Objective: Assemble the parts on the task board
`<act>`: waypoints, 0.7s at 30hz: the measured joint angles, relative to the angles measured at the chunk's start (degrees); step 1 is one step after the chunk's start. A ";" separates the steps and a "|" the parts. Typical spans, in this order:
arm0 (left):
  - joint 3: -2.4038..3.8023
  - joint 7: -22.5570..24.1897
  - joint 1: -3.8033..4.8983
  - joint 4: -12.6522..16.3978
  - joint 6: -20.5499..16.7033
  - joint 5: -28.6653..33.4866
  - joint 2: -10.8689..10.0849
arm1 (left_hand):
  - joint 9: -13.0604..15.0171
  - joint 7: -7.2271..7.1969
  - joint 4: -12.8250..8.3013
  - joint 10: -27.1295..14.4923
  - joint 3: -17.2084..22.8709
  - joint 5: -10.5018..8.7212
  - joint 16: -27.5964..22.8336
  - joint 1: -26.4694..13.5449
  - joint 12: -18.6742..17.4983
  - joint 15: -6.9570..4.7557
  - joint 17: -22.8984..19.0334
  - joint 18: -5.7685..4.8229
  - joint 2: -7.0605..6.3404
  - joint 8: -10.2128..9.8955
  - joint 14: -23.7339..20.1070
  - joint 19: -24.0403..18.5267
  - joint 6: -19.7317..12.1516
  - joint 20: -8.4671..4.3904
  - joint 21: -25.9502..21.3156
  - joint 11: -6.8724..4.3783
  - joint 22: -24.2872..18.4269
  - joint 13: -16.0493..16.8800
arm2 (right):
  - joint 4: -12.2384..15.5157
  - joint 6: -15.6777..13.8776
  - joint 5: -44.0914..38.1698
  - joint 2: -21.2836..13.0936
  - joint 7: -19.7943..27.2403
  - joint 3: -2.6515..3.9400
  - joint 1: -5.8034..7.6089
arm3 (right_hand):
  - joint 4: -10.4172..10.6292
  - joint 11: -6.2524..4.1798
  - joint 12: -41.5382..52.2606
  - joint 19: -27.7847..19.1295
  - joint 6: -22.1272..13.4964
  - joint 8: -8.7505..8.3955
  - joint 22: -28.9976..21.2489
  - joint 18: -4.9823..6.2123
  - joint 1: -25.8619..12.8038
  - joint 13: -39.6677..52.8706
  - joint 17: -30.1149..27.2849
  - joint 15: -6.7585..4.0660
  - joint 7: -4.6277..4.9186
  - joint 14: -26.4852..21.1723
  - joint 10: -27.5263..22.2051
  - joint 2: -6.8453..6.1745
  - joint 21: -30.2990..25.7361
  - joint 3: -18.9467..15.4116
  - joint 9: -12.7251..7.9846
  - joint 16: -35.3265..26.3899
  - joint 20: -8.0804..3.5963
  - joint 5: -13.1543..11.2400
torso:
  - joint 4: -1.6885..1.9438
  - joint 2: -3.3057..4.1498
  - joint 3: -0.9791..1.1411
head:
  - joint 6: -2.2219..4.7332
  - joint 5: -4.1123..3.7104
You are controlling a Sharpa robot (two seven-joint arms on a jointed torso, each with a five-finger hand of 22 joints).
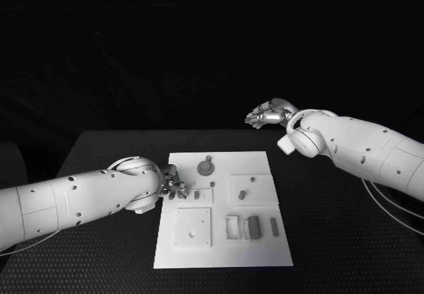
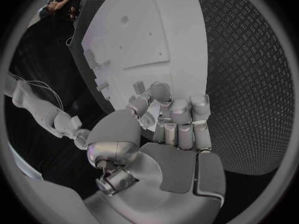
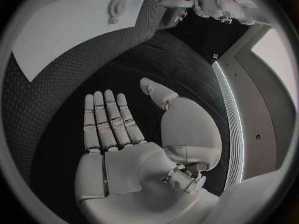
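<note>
A: Where is the task board [image 1: 261,245] found, and how are the hands placed against it?

B: It is laid flat mid-table. The left hand [image 1: 173,186] is poised at the board's left edge, fingers curled together; whether anything is pinched there cannot be told. The right hand [image 1: 268,114] is held well beyond the board's far right corner, fingers apart, nothing held.

A: How are the parts expected to handle?

B: The upright block [image 1: 253,226] near the board's front and the round toothed piece [image 1: 206,166] near its far edge are judged light, rigid, probably smooth; each is best pinched across opposite sides.

A: Is any writing seen?

B: No label or brand can be read.
</note>
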 measured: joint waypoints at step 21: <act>0.08 -0.34 -0.12 0.05 0.14 -1.03 0.29 | -0.12 -0.02 0.00 0.03 -0.01 -0.05 0.00 -0.01 0.00 0.03 0.00 -0.02 -0.01 0.01 -0.03 0.00 -0.01 0.00 0.23 0.01 0.00 0.10 | 0.03 0.49 0.30 -0.02 0.05 0.00 -0.14 | 0.00 0.00 -0.22 -0.21 0.00 0.00 0.05 0.00 0.00 -0.04 -0.05 -0.01 0.00 -0.40 0.00 0.00 -0.20 0.00 -0.10 0.00 -0.21 0.00 | -0.01 -0.01 -0.01 | -0.23 0.01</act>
